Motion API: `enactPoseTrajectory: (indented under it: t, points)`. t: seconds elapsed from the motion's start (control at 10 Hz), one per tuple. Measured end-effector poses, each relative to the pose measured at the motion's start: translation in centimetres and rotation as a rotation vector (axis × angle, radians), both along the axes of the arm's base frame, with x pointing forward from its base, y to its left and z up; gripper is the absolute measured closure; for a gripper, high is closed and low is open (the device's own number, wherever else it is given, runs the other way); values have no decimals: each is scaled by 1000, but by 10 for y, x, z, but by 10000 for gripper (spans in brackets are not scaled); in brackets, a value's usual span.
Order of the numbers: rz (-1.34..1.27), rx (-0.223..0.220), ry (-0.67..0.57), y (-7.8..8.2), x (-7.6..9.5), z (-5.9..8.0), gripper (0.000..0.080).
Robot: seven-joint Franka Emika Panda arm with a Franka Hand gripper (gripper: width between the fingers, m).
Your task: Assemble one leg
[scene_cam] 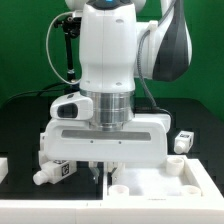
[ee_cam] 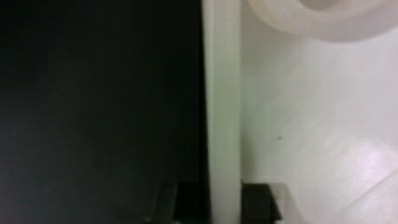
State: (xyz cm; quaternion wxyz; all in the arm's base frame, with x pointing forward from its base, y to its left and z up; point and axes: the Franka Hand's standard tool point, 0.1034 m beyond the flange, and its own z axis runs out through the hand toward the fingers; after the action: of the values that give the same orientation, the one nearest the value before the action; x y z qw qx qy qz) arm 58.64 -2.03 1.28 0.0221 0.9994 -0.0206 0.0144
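Where the fingers (ee_cam: 183,204) close: the wall of the tabletop (ee_cam: 311,120) is clamped between them, presumably so it can be dragged into place.
Gripper (scene_cam: 101,170): held low at the tabletop's edge.
Leg (scene_cam: 51,173): seen lying loose at the exterior view's left, untouched; white, blocky, tagged black-and-white.

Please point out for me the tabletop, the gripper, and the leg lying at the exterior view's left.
Tabletop (scene_cam: 165,190): exterior view, on its bare white surface.
Gripper (ee_cam: 224,200): wrist view, midway between its fingertips.
Leg (scene_cam: 50,173): exterior view, on the middle of its body.
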Motion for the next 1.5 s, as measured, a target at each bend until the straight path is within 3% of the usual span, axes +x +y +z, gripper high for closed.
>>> enactPoseTrajectory:
  t: [0.5, 0.6, 0.7, 0.8, 0.9, 1.0, 1.1, 1.2, 1.5]
  points:
    - [5, -16, 5, 0, 0, 0, 733]
    - [7, -16, 3, -1, 0, 1, 537]
    - [33, -5, -7, -1, -2, 14, 537]
    - [48, 6, -9, -1, -16, 28, 356]
    - [60, 16, -6, -6, -28, 39, 229]
    - [97, 26, -7, -18, -40, 53, 229]
    - [95, 32, -1, -31, -57, 63, 166]
    - [72, 32, 9, -38, -66, 68, 155]
    - [68, 24, 14, -38, -66, 66, 151]
